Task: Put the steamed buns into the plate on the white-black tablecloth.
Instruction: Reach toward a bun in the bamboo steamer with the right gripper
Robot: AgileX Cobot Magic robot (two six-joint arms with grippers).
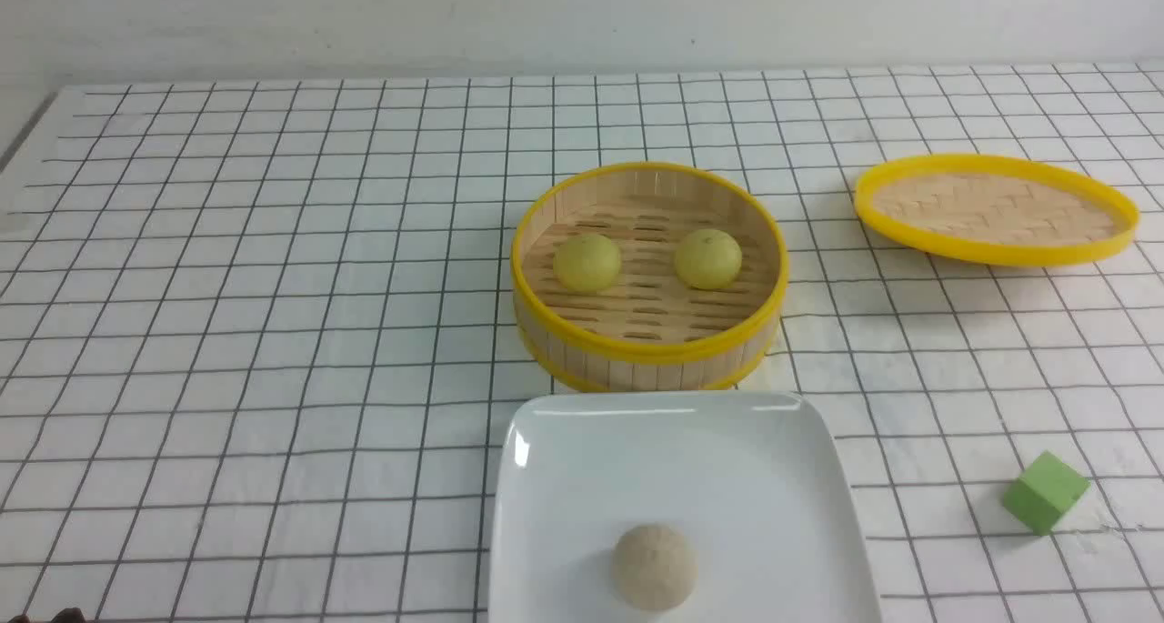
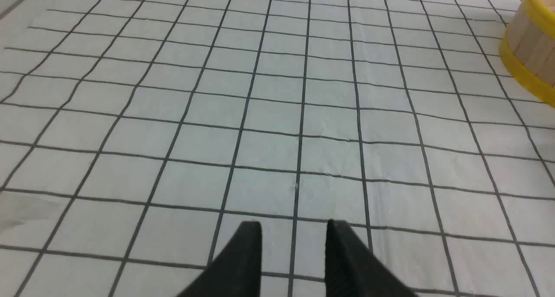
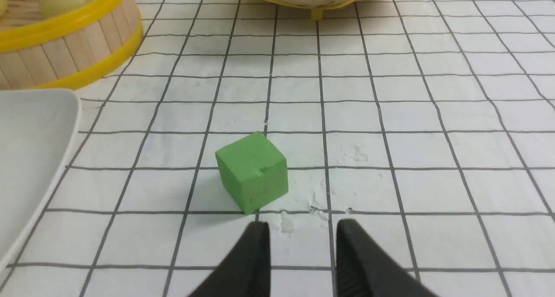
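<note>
When reaching for the steamed buns [image 1: 587, 263], lying side by side in the steamer basket [image 1: 647, 350] just on the far side of the plate [image 1: 564, 477] on the white-black tablecloth [image 1: 273, 332], expect soft, light, easily dented dough. Best to pinch low across the round sides, gently, coming straight down inside the basket wall. Probably smooth, so likely to roll if nudged. Left claw [image 2: 294, 245] parted a little, empty, over bare cloth at the left; right claw [image 3: 302, 245] likewise parted, empty, near a green cube [image 3: 252, 171]. On the plate so far: only a beige-grey bun [image 1: 655, 567].
</note>
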